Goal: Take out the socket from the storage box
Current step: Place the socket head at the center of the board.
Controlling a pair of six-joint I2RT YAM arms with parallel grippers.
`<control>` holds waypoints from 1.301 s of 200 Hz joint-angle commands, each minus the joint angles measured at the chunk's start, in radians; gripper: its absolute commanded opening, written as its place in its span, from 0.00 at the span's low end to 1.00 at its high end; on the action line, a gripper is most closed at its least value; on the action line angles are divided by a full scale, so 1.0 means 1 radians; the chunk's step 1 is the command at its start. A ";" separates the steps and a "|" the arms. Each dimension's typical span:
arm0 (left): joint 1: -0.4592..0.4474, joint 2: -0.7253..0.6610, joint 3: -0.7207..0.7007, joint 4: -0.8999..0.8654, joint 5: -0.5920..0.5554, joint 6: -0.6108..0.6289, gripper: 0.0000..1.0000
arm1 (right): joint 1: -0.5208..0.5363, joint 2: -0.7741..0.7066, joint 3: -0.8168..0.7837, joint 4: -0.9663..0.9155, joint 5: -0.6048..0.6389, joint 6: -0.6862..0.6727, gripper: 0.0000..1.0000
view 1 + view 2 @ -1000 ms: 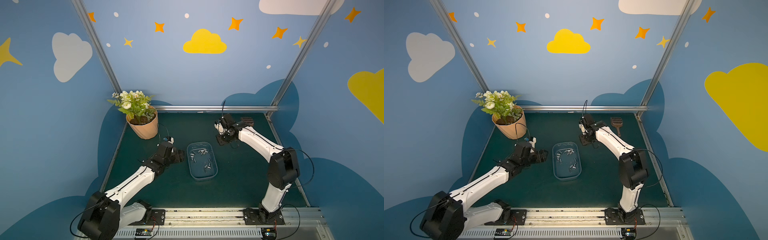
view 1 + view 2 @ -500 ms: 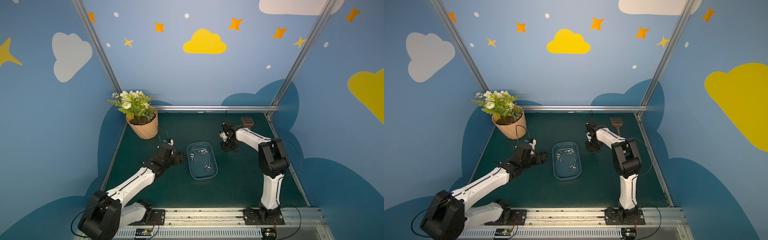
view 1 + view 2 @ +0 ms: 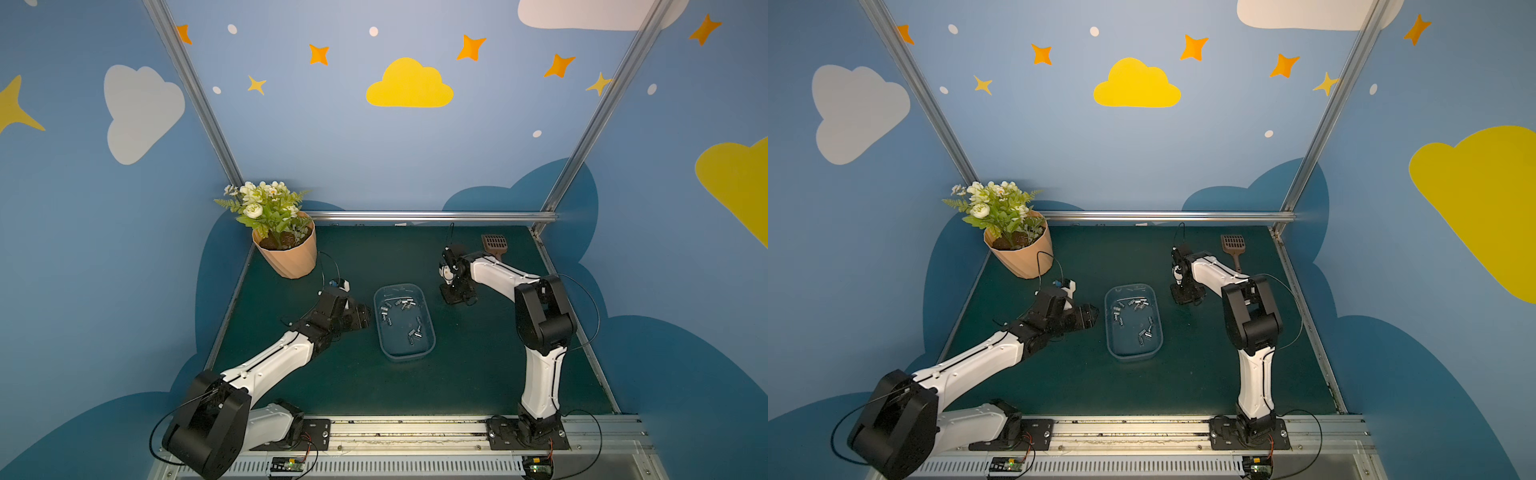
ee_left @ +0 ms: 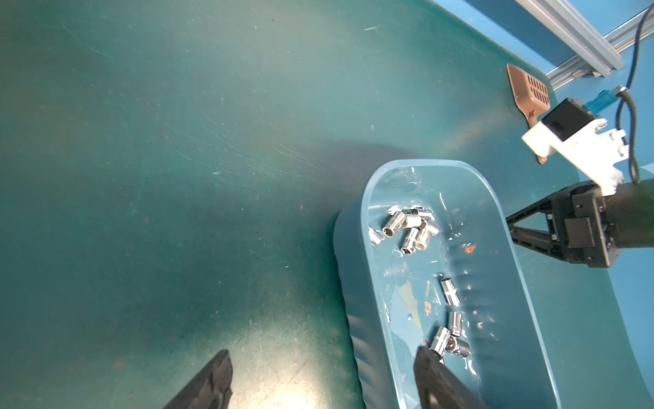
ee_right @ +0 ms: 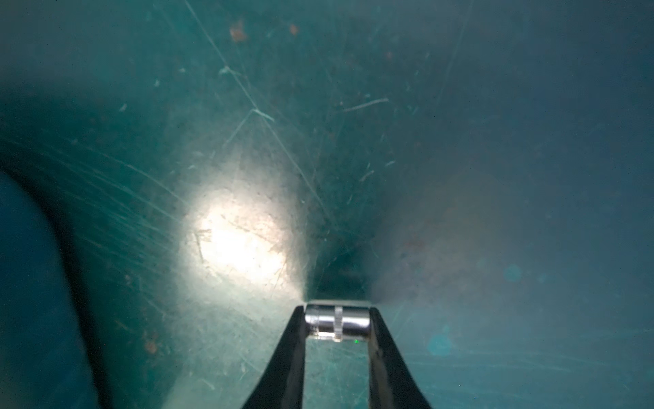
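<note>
The right fingers (image 5: 294,340) were closed on the socket (image 5: 338,323), a short chrome cylinder lying crosswise between the two tips, pinched at its ends. They pointed down, low over the worktop (image 3: 478,365); I could not tell whether the socket touched it. In both top views that hand stood outside the storage box (image 3: 405,356), just beyond its far right corner, with bare green mat around it on every side. The left fingers (image 4: 212,386) were spread wide with nothing between them, hovering just beside the box's left long wall (image 4: 348,283) without touching it. In the left wrist view one tip showed against bare mat and the other against the box's inside. The box lay near the middle of the worktop, long side running front to back, and held loose sockets (image 4: 410,233), one cluster toward its far end and a few toward the near end. Farther out, a brown slotted scoop (image 3: 494,243) lay near the back right corner, behind the right arm and well apart from the fingers. A peach flowerpot (image 3: 286,255) stood at the back left. An aluminium rail (image 3: 432,216) closed the back edge.
</note>
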 commanded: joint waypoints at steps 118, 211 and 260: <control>0.000 -0.007 0.024 0.009 0.019 -0.004 0.81 | -0.008 0.031 0.004 -0.007 -0.012 0.033 0.35; -0.003 -0.008 0.036 0.000 0.022 0.002 0.81 | -0.012 0.016 0.006 -0.017 0.001 0.030 0.56; -0.006 -0.007 0.048 -0.002 0.030 0.008 0.81 | -0.013 -0.001 0.016 -0.033 0.003 0.028 0.58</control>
